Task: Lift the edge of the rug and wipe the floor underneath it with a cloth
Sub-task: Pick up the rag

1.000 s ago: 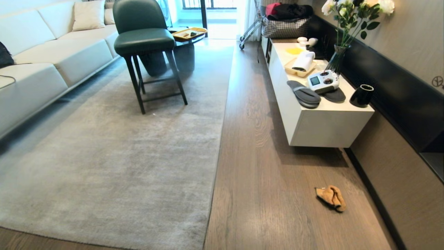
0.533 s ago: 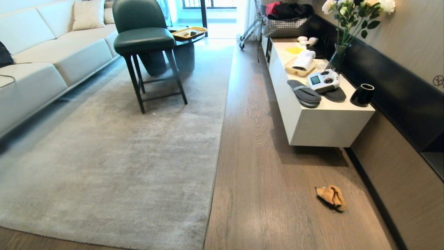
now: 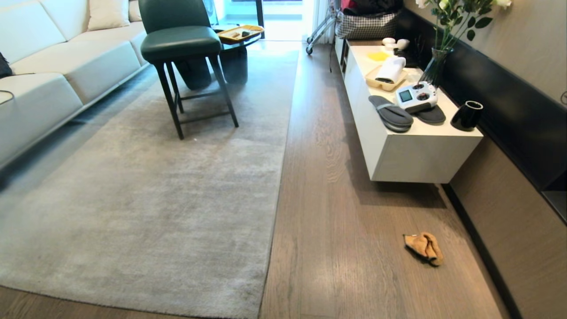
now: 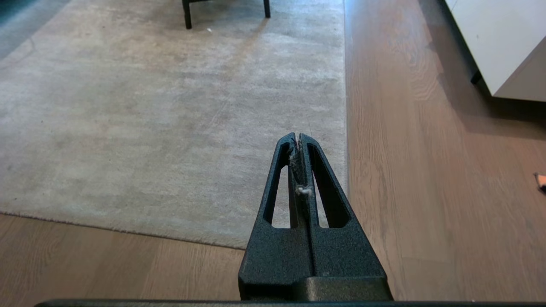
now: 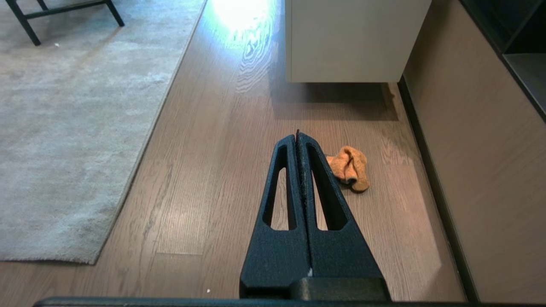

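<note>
Wood-grain floor (image 3: 354,221) carries the crumpled cloth (image 3: 424,247) – well apart from the flat rug edge (image 3: 274,208) – while left gripper (image 4: 298,137) and right gripper (image 5: 297,134) hang pinched together, empty.

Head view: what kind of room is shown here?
Most likely a home living room. A long pale sofa stands beside a large grey rug on wood flooring, and a low white cabinet along the wall carries slippers and a vase of flowers.
</note>
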